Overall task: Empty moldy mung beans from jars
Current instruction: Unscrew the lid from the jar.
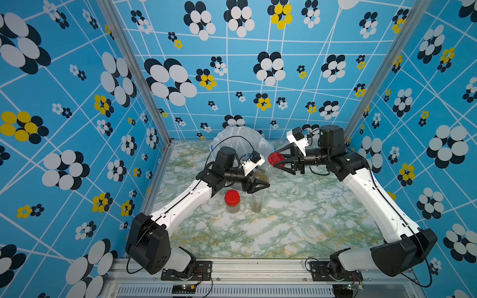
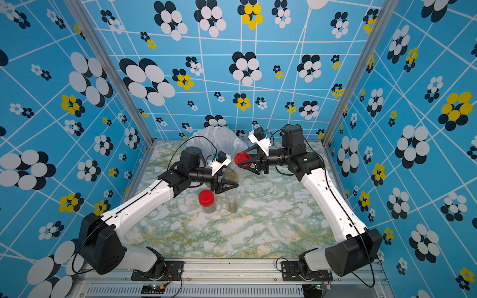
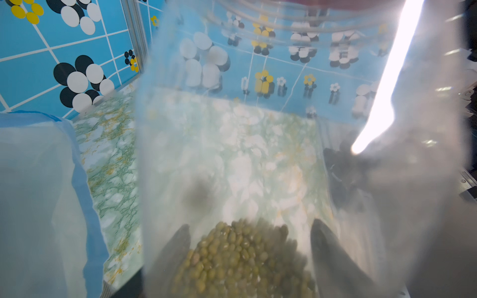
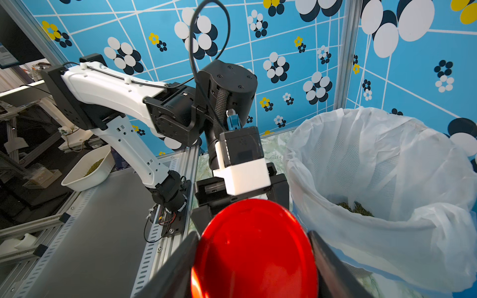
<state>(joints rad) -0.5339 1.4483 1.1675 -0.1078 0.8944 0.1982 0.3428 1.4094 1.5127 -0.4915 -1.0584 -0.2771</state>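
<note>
Two robot arms meet over a marbled green counter. The left hand is clamped on the lower part of a clear plastic jar, which is raised off the counter and tilted, mouth toward the far edge. In the left wrist view, moldy mung beans lie heaped at the low end of the jar, and dark fingers show through its wall on either side of the heap.

The right hand grips a red lid at the jar's mouth, with a finger against each side of the lid's rim. Whether the lid is threaded on or loose cannot be told.

Below the left hand, left of the counter's middle, two more jars stand upright side by side and apart. One is a short jar under a red screw lid. On its right is a taller, slimmer open jar, right beneath the left hand's fingers. Both show a greenish-grey layer at the bottom.

A bucket lined with a white bag stands at the counter's far edge, near its middle and just beyond the raised jar. The right wrist view shows a small patch of green beans inside the bag. Both top views show the bag's rim behind the two hands.
</note>
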